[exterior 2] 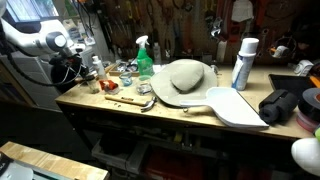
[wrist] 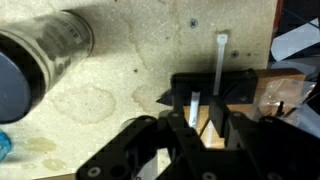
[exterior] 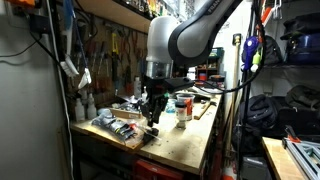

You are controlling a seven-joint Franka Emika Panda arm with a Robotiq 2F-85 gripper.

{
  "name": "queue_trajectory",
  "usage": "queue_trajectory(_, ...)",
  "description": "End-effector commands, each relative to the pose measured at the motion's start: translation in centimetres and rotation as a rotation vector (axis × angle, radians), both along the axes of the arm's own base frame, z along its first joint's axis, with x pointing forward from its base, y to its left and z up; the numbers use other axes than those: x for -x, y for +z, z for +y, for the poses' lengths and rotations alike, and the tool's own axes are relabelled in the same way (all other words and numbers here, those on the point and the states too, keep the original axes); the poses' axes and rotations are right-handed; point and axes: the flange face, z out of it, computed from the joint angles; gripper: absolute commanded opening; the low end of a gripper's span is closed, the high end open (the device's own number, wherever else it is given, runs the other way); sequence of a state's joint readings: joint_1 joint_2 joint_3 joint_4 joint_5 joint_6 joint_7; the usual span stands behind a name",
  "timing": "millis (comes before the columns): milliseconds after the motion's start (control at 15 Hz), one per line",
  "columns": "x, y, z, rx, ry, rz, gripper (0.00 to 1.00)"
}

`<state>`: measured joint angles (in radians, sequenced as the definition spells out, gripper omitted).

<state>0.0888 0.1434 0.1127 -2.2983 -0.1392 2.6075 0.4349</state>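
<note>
One thin white strip [wrist: 221, 60] lies on the counter [wrist: 130, 60] just beyond the claw [wrist: 203, 102], long axis running straight away from its tips; jaws look partly open, though whether they pinch anything I cannot tell; a dark cylinder [wrist: 45, 55] lies well aside

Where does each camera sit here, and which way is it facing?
Exterior view: off the bench end, looking along the workbench; arm at centre.
Exterior view: facing the workbench's long side and tool wall; arm far left.
Wrist view: looks down on the workbench; jaws at bottom.
Shared: both exterior views show arm and workbench.
</note>
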Motion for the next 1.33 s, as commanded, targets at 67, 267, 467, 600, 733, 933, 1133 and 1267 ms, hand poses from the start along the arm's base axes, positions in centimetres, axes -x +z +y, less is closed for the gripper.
queue_trajectory(67, -0.3, -0.7, 0.2, 0.029, 0.044, -0.003, 0.42)
queue_trajectory(267, -0.4, -1.0, 0.5, 0.025, 0.048, -0.004, 0.45)
queue_trajectory(467, -0.8, -1.6, 0.8, 0.020, 0.044, 0.008, 0.38)
queue_trajectory(600, -1.2, -2.1, 0.9, 0.020, 0.038, 0.012, 0.32)
queue_trajectory(733, -1.7, -2.4, 0.7, 0.015, 0.027, 0.016, 0.25)
queue_trajectory(933, -2.5, -2.6, 0.2, 0.010, 0.009, 0.021, 0.25)
queue_trajectory(1133, -2.6, -3.2, 0.1, 0.016, 0.013, 0.038, 0.04)
queue_trajectory(1267, -2.4, -3.4, 0.4, 0.011, 0.021, 0.053, 0.00)
